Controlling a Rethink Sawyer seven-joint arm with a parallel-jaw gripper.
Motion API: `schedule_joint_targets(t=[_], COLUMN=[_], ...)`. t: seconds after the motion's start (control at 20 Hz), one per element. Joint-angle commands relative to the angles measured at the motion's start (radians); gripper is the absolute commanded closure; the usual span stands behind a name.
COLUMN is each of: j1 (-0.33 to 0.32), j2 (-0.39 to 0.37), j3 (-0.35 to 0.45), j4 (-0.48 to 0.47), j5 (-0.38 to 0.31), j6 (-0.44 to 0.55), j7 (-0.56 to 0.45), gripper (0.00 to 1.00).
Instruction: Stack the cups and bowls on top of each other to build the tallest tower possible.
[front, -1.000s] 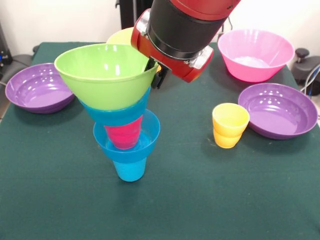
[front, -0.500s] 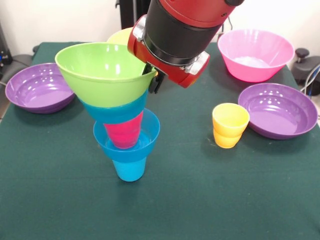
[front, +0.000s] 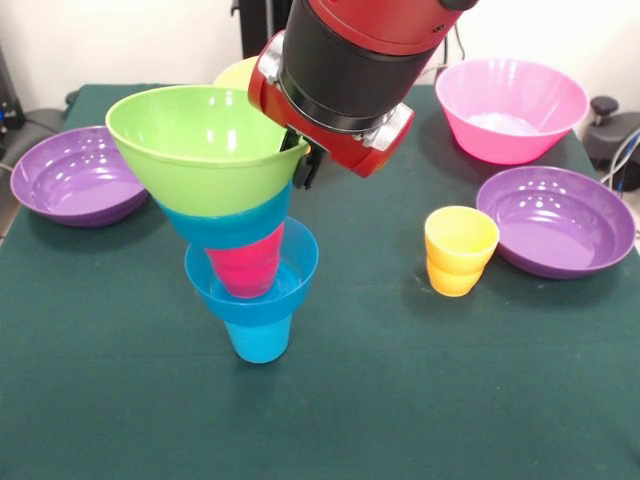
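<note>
Nearest the camera, the tower (front: 245, 250) is seen standing on a dark green cloth-covered table (front: 400, 400): blue cup (front: 260, 338) lowest, then a blue bowl (front: 252, 285), a red cup (front: 247, 265), a second blue bowl (front: 228, 222) and a green bowl (front: 205, 140) on top, tilted. The gripper (front: 303, 165) is seen at the green bowl's rim, probably steadying it; whether it is clamped cannot be told. A yellow cup (front: 460, 250) and purple bowls (front: 558, 220) are left unstacked beside it. A pink bowl (front: 510, 105) is farther back, near a pale wall (front: 120, 40).
</note>
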Motion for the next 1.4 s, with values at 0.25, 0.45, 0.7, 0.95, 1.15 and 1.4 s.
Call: schedule_joint_targets(t=[0.25,0.45,0.7,0.95,1.15,1.4], j1=[-0.015,-0.018,-0.018,-0.018,-0.018,-0.022], j2=[0.033,0.031,0.03,0.012,0.031,0.037], j3=[0.091,0.098,0.102,0.09,0.096,0.096], j4=[0.009,0.012,0.017,0.06,0.023,0.017], j5=[0.006,0.021,0.039,0.063,0.062,0.063], j6=[0.003,0.016,0.022,0.001,0.024,0.022], j7=[-0.275,-0.269,-0.255,-0.245,-0.252,-0.26], gripper=[1.0,1.0,1.0,1.0,1.0,1.0])
